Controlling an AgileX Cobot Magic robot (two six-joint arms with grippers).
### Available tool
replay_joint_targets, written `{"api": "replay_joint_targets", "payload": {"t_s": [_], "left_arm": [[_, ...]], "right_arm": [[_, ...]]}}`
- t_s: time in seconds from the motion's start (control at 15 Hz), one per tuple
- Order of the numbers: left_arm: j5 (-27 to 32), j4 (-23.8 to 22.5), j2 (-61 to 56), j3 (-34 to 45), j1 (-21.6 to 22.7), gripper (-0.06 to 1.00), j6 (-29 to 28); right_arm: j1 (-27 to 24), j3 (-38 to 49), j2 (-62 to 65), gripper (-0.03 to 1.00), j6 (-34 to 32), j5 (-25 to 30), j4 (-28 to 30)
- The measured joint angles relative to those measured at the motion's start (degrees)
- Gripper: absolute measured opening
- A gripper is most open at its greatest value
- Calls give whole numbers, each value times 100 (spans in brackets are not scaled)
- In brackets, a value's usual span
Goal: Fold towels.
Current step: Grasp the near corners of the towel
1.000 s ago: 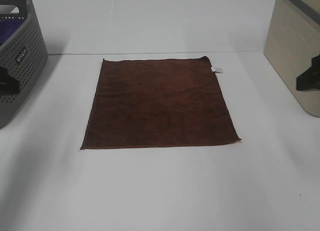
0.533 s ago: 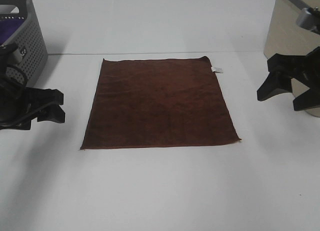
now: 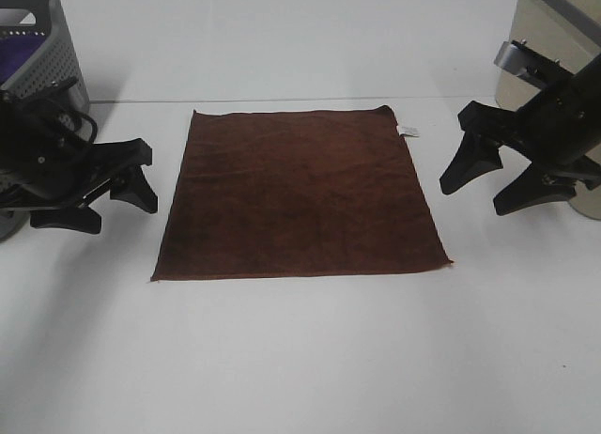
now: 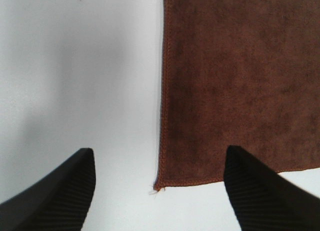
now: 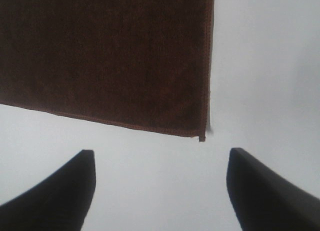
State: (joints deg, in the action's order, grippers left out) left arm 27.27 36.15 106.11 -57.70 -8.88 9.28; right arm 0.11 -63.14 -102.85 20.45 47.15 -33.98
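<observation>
A dark brown towel [image 3: 299,194] lies flat and unfolded in the middle of the white table. My left gripper [image 3: 117,199] is open and empty, just left of the towel's left edge. The left wrist view shows the towel [image 4: 240,81] and one of its corners between my open fingertips [image 4: 65,191]. My right gripper [image 3: 490,182] is open and empty, just right of the towel's right edge. The right wrist view shows the towel [image 5: 105,51] with one corner between the open fingertips [image 5: 265,191].
A grey perforated basket [image 3: 42,72] with something purple inside stands at the far left. A beige bin [image 3: 549,68] stands at the far right. A small white tag [image 3: 408,131] sticks out near the towel's far right corner.
Both arms have come into view and moved inward from the table's sides toward the towel's left and right edges, jaws open. The towel has not moved.
</observation>
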Motion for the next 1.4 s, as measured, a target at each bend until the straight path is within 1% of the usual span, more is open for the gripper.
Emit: {"api": "replay_joint_targets", "payload": {"t_s": [0.07,0.13,0.27,0.33,0.4,0.47,0.53,0.67,0.87,0.93,1.0,1.07,1.27,1.33,1.4], "left_arm": [[178,407,138,-34,223,67,332],[395,934,269,-40,441,67,768],[722,1931,464,-40,710,67,1719],[831,2309,550,-46,791,67,2183],[888,2630,630,-57,825,67,2527],[968,2865,710,-57,825,67,2790],[1020,3019,814,-63,819,67,2974],[1054,3123,1049,-63,819,67,3088],[1066,3226,1249,-63,762,67,3117],[1049,3226,1249,-63,670,67,3123],[945,3283,1283,-74,418,67,3134],[871,3375,1301,-97,258,68,3134],[842,3570,1421,-143,-74,68,3140],[848,3627,1432,-143,-109,68,3140],[848,3673,1438,-143,-126,67,3140]], "right_arm": [[-138,-57,-149,70,149,120,-143],[-298,-80,-286,70,361,235,-309],[-716,-86,-527,69,659,418,-573],[-917,-86,-659,69,808,516,-688],[-1083,-86,-796,69,922,521,-756],[-1134,-86,-905,69,997,521,-796],[-1152,-86,-985,69,1031,521,-865],[-1117,-86,-1066,69,1152,510,-1031],[-785,-86,-1283,69,1283,401,-1169],[-630,-86,-1387,69,1318,292,-1209],[-441,-92,-1541,69,1335,115,-1306],[-424,-109,-1621,69,1375,52,-1381],[-372,-166,-1885,68,1604,115,-1937],[-292,-172,-1942,67,1713,126,-2108],[-189,-189,-2000,61,1765,138,-2189]]}}
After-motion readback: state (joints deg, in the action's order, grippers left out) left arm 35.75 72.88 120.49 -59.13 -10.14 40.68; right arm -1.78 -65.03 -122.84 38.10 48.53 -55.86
